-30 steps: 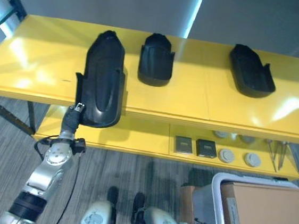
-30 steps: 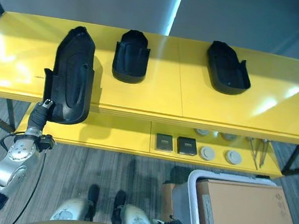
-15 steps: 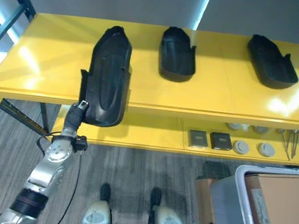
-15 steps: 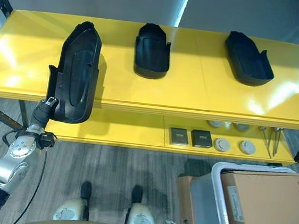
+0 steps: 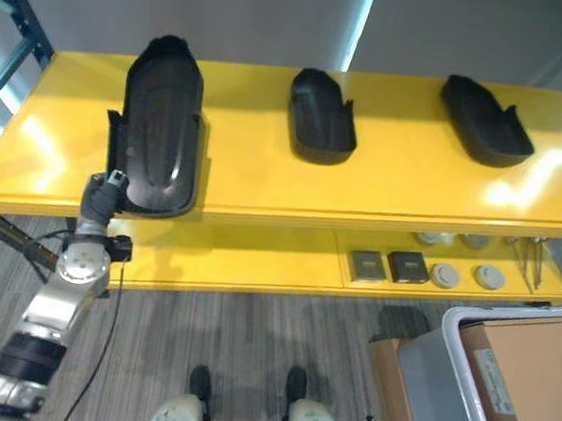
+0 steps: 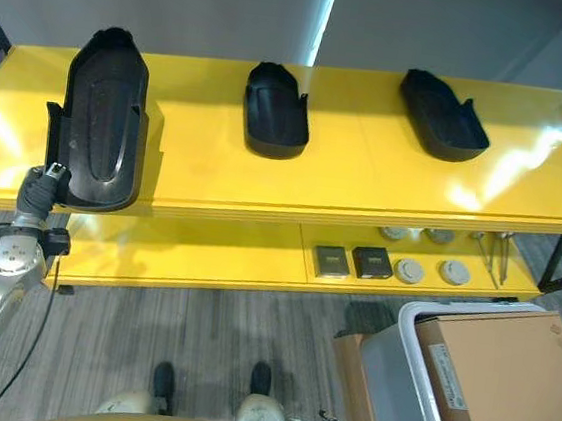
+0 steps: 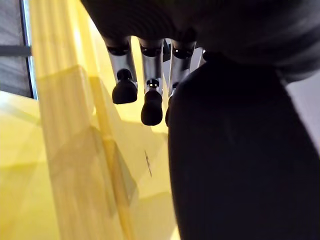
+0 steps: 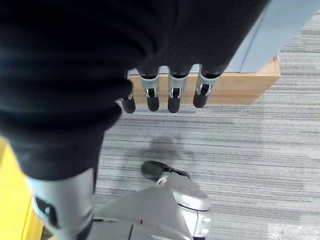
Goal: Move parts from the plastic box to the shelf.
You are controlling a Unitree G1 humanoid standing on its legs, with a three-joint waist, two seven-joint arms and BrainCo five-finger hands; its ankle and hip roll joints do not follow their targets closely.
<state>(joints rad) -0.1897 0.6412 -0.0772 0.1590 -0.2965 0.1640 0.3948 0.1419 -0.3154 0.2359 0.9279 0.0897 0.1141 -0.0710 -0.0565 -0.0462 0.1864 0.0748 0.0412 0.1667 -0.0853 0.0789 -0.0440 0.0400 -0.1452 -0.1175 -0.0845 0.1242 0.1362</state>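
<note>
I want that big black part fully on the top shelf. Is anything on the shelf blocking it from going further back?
Nothing visible does. The large black part, held by the left hand at its near end, is above the yellow shelf, bare behind it. The nearest smaller black part sits apart, to its right.

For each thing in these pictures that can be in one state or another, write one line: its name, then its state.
Left hand: holding the near end of the large black part, fingers hidden behind it.
Large black part: held in the left hand above the top shelf, near end over the front edge.
Middle black part: lying free on the shelf.
Far black part: lying free on the shelf.
Right hand: empty, fingers relaxed, above the floor.
Plastic box: open, holding a cardboard box.
</note>
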